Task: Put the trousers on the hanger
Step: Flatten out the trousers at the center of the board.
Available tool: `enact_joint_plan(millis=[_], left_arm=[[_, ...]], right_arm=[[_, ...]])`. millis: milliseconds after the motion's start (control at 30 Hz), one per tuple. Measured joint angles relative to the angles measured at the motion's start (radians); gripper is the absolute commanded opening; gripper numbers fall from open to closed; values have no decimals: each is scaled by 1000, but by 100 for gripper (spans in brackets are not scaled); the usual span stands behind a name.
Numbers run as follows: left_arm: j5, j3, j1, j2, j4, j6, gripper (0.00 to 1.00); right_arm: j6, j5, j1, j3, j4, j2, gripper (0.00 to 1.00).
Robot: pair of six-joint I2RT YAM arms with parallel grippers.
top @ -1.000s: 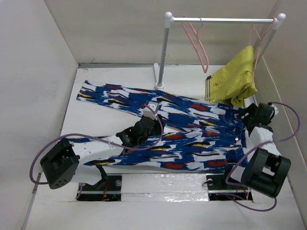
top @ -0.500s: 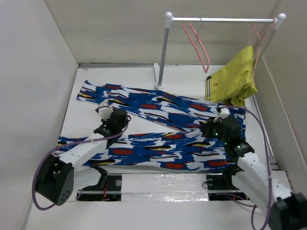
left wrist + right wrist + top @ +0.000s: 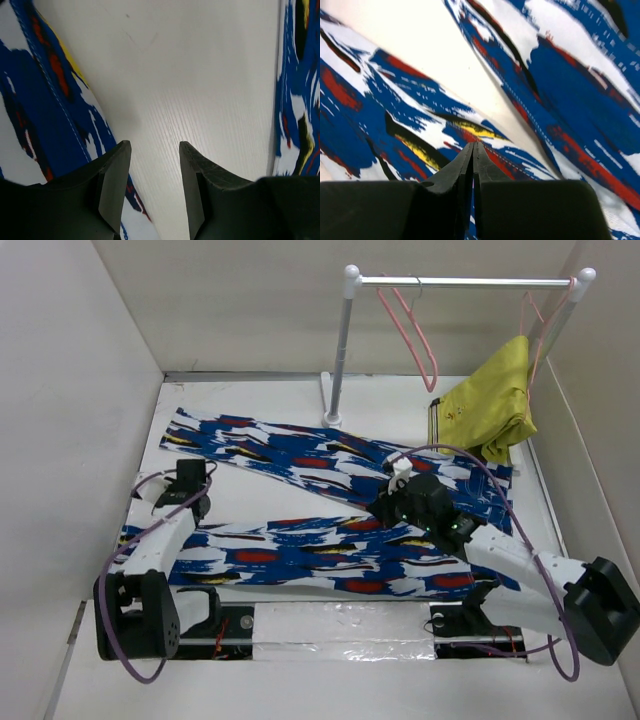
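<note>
Top external view shows the thin, floppy trousers (image 3: 300, 555) lying flat on the white table (image 3: 255, 502), blue with bright splashes, with two long legs spread like a V. On the left, the left gripper (image 3: 188, 483) points down at bare table between the legs, its dark fingers apart and holding nothing. In the middle the right gripper (image 3: 385, 505) leans low over the cloth with fingers pressed together, and the thin pink triangle hanger (image 3: 412, 335) hangs on the metal rail (image 3: 470, 282) behind.

Lab test cell: white panel walls (image 3: 80, 390) enclose a clothes rail (image 3: 460, 282).
</note>
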Motion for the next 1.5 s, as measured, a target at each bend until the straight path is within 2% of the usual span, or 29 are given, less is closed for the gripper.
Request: enact_joint_plan(millis=[167,233,367,567,667,700,933,1067,1300,1500], left_arm=[[2,84,173,66,-42,26,41],[11,89,234,93,-40,54,46],[22,91,303,190,-44,95,46],[13,126,303,330,-51,111,43],[10,158,304,369,-53,120,20],[4,169,304,383,-58,127,0],[40,175,293,385,-13,181,0],[76,220,247,386,-2,204,0],[96,478,185,490,23,229,0],[85,694,179,719,-3,246,2]], right_arm=[[-3,-3,0,-19,40,-78,22],[-5,-3,-1,-36,49,-117,24],[-5,-3,-2,-61,53,-186,26],[-5,-5,-3,-68,55,-216,26],[-5,-4,-3,-68,55,-220,26],[-5,-4,-3,-68,55,-222,26],[-4,-4,-51,-69,55,-227,27],[-3,-6,-69,-86,60,-221,27],[-4,-7,-69,-88,62,-167,27],[-4,2,-69,-88,62,-153,27]])
